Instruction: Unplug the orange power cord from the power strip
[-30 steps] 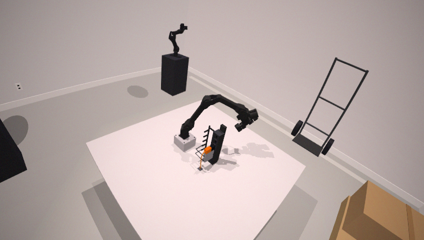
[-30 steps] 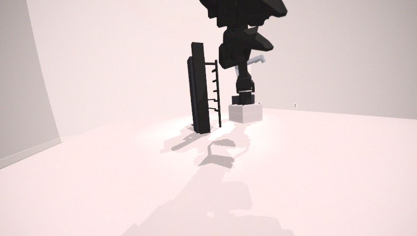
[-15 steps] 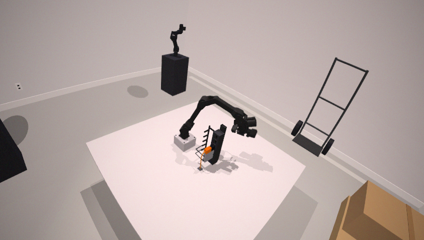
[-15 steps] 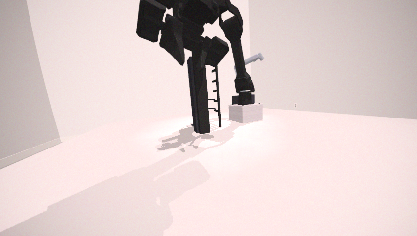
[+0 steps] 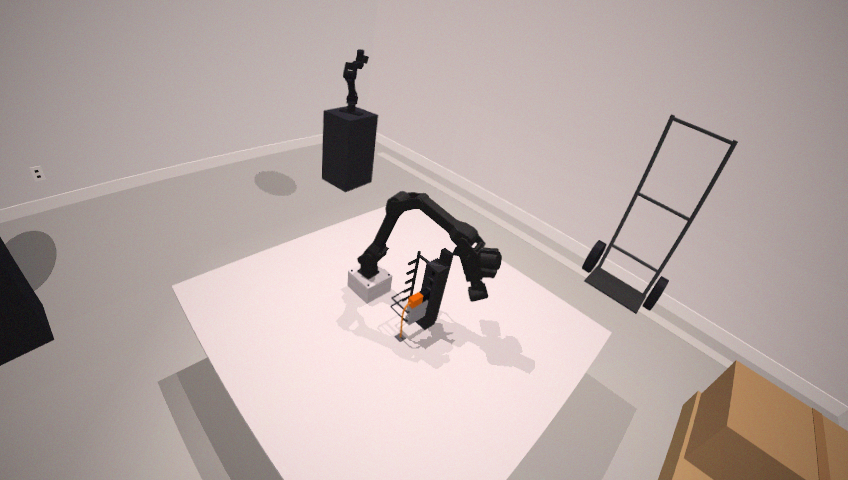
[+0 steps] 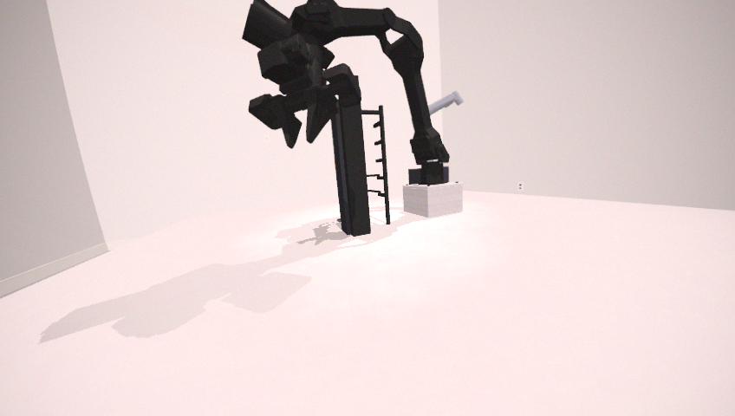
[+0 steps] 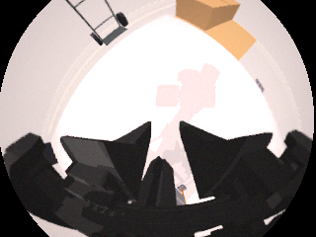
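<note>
Gripper (image 6: 299,134) partly open, empty, beside power strip (image 5: 436,285); no readable writing.

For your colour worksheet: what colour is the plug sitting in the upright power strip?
Orange. The plug shows best in the top view.

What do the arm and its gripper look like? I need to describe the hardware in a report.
The arm is matt black all over, built of blocky, faceted links, and rises from a pale grey box base. The gripper is black too, with two wedge-shaped fingers tapering to points. No cables, labels or markings show on it.
</note>
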`<state>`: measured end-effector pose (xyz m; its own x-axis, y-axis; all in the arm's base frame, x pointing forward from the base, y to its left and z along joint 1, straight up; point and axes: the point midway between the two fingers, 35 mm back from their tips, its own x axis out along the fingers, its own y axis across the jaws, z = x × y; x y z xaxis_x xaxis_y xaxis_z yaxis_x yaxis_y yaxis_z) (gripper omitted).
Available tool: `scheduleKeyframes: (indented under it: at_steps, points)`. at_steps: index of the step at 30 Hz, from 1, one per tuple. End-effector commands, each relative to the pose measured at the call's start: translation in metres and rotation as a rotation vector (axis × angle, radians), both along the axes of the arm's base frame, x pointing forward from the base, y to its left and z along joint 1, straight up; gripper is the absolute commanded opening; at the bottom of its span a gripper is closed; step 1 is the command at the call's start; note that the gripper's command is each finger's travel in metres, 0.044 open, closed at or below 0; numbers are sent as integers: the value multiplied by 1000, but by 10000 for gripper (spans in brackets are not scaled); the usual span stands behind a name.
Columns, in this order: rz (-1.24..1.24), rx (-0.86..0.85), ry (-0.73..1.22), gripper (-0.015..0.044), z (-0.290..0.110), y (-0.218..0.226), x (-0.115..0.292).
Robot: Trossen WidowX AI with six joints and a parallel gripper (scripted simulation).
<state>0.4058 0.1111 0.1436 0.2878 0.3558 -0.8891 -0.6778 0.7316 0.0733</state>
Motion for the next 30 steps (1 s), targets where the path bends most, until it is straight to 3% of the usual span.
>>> scheduleKeyframes:
  at_steps: [1,15,27,30]
  points:
    - [-567,35,164,160,-3,-74,-12]
    - [-1518,151,363,160,6,-177,-66]
    - [-2340,219,546,160,-1,-218,-135]
    - [-2386,221,552,160,-1,-220,-139]
